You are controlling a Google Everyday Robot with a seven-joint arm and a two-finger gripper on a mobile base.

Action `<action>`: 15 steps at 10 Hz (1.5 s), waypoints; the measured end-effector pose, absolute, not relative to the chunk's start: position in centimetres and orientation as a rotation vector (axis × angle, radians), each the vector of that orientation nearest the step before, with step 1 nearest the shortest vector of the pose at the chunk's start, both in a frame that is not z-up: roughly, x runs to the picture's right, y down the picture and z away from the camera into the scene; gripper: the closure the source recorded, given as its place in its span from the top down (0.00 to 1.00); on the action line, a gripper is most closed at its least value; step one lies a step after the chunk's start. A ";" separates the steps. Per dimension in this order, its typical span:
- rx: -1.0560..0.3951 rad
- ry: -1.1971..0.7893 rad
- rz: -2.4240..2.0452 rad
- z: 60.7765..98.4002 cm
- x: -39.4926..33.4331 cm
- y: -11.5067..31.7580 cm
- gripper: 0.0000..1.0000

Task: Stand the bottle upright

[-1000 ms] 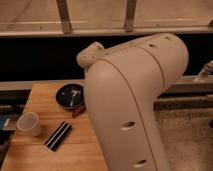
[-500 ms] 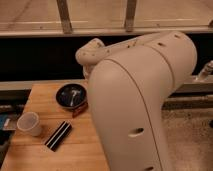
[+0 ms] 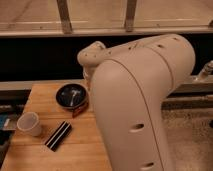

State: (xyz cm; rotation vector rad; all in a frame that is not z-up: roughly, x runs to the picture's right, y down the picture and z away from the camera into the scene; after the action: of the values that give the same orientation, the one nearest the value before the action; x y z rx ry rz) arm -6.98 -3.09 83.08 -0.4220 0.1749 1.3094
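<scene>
bottle (image 3: 79, 111): not visible; separate brown object on wooden table (image 3: 45, 160), just beside front-right rim of dark bowl (image 3: 59, 96); bottle hidden behind white arm (image 3: 140, 100). upright or lying, we cannot tell. gripper (image 3: 87, 85) low at bowl's right edge, mostly behind arm; its state we cannot tell. pale shape inside bowl, unclear to us. white cup (image 3: 29, 123) near table's left edge. black bar with white stripe (image 3: 58, 135) just right of cup, in front of bowl.

Bulky cream-white moulded arm shell (image 3: 135, 100), smooth and rounded, with small dark recessed holes along its side. Narrower rounded joint casing (image 3: 92, 54), same colour, likewise holed. Tool hidden behind this shell.
</scene>
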 end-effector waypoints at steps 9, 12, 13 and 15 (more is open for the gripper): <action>-0.405 0.110 1.341 81.1 -6.3 -4.0 0.00; -0.410 0.095 1.342 81.2 -6.9 -4.0 0.00; -0.416 0.088 1.349 81.3 -6.9 -3.9 0.00; -0.407 0.082 1.341 81.6 -7.3 -4.0 0.00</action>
State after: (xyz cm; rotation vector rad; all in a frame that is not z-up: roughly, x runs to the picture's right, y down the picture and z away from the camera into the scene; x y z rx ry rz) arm -7.30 -3.99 81.56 -0.4066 0.0823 1.3411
